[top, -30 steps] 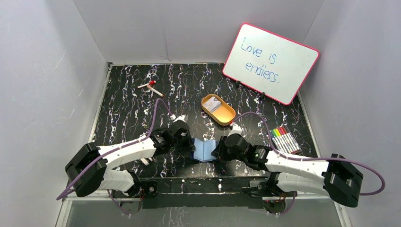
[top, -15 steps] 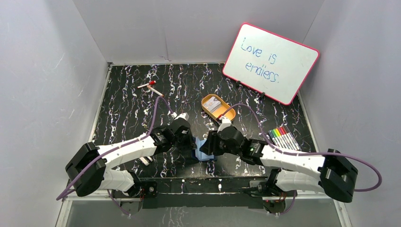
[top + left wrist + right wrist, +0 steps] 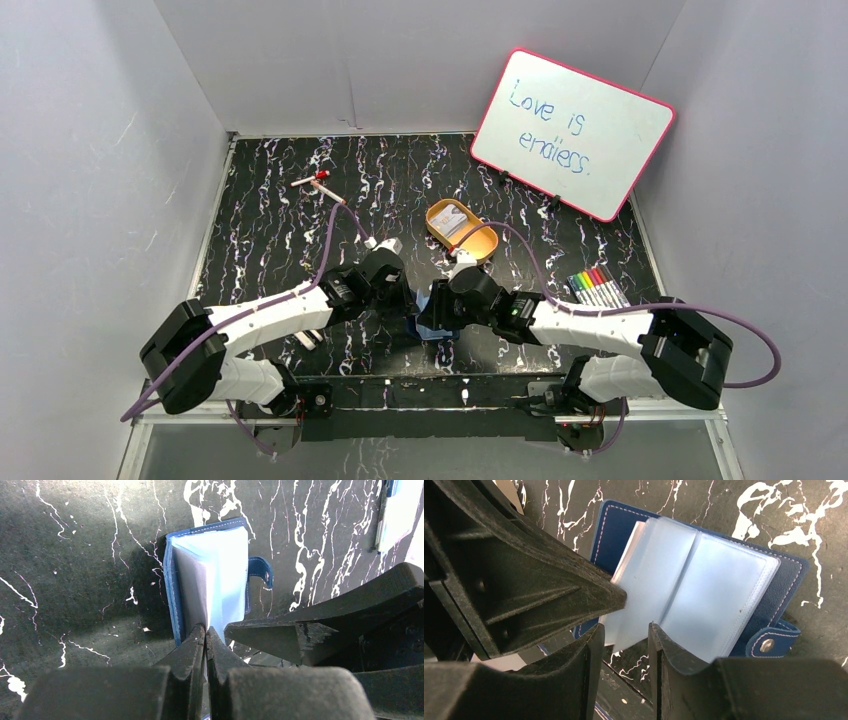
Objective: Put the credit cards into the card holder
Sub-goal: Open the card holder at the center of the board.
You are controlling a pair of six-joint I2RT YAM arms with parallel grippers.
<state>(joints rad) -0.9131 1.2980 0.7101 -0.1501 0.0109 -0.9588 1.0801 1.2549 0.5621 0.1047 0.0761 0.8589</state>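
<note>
The left gripper (image 3: 205,635) pinched the open card holder (image 3: 724,590) from nine o'clock; the right gripper (image 3: 624,640), jaws narrowly parted, stood at three.

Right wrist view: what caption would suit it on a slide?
Card holder lying open; left gripper pinches a blue pocket leaf, right gripper, jaws open, poised at its near edge.

Fixed view high above, looking down, two wrist views close, facing downward, both sharing the card holder (image 3: 220,575)
</note>
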